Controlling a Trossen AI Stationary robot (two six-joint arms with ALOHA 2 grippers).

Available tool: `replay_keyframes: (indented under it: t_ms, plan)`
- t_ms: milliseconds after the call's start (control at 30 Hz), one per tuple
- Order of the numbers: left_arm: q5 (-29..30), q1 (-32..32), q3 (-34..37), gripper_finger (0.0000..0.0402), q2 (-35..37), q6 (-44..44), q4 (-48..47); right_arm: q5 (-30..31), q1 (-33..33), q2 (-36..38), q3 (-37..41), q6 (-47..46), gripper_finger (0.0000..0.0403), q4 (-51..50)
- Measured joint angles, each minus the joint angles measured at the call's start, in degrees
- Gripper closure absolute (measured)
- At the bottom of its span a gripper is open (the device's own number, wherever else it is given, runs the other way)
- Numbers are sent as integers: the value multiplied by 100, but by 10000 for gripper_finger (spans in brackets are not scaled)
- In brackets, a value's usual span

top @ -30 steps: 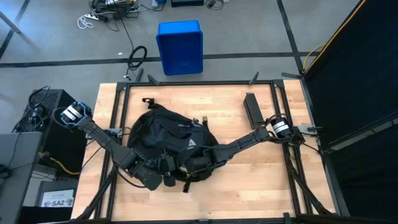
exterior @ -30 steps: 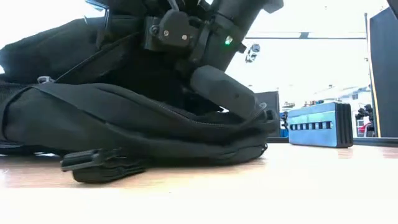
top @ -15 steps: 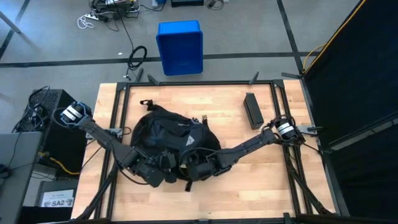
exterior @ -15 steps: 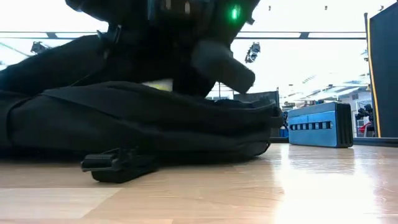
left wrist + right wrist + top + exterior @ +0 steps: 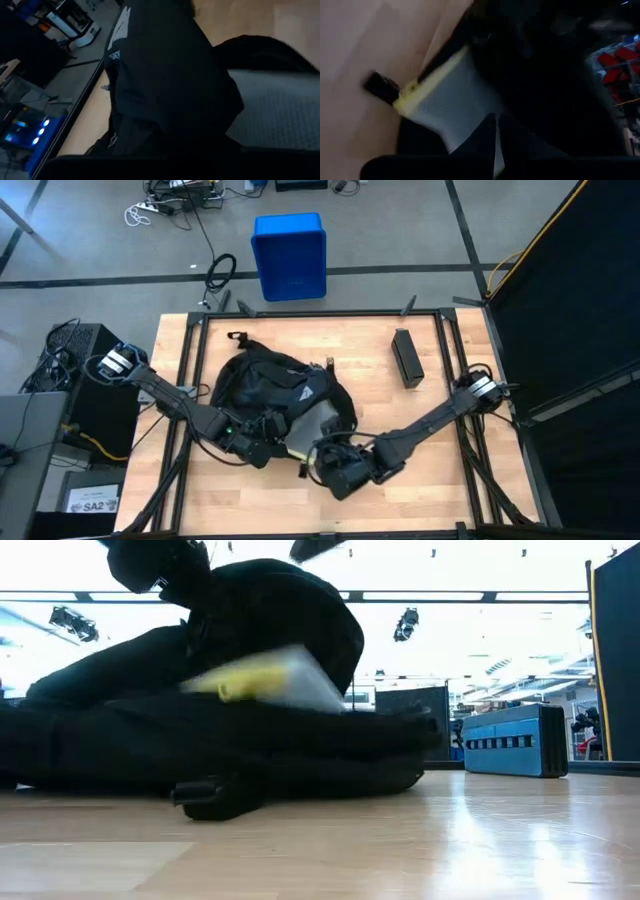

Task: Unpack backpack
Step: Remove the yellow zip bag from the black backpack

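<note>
The black backpack [image 5: 265, 385] lies on the wooden table, its pale triangular logo [image 5: 305, 393] facing up. A pale mesh pouch with a yellow edge [image 5: 312, 423] sticks out of its near side, and shows blurred in the low view too [image 5: 265, 680]. My right gripper [image 5: 322, 452] is shut on this pouch, just on the near side of the backpack. My left gripper [image 5: 266, 440] is shut at the backpack's near left edge, with black fabric [image 5: 165, 75] across the middle of its wrist view and hiding its fingers. My left gripper is shut against the backpack's fabric at its near left edge [image 5: 258, 430]; the fabric and the gripper itself hide the place of contact. My right gripper pinches the pouch's mesh face [image 5: 475, 125] between its two fingers [image 5: 487, 137], slanting down from the table's near right. The pouch's far part lies in the backpack's opening, its yellow edge [image 5: 407, 95] out in the open.
A black box [image 5: 406, 358] lies on the table at the far right. A blue bin [image 5: 290, 255] stands on the floor beyond the far edge, and cables lie near it. Bare wood lies to the right of the backpack and along the near edge.
My right gripper has drawn back toward the table's near edge and risen, bringing the pale pouch out of the backpack, where it did not show before. The backpack's upper part has bulged upward. My left gripper has shifted a little toward the table's far edge.
</note>
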State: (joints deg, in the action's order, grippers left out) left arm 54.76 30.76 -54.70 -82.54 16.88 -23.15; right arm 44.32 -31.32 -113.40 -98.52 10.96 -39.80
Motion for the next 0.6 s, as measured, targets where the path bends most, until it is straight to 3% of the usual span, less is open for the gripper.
replay_keyframes:
  t_ms: [233, 367, 467, 600]
  plan:
    - [24, -79, 0, 396, 0, 7, 24, 38, -174, 342, -6, -323, 402, -89]
    - [17, -74, 0, 396, 0, 8, 30, -953, 13, 193, 42, -342, 398, -441]
    - [-52, -76, 0, 396, 0, 32, 45, -1349, 113, 12, 122, -268, 373, -456]
    - [-77, -74, 0, 396, 0, 33, 54, -1408, 143, -238, 156, -188, 312, -545]
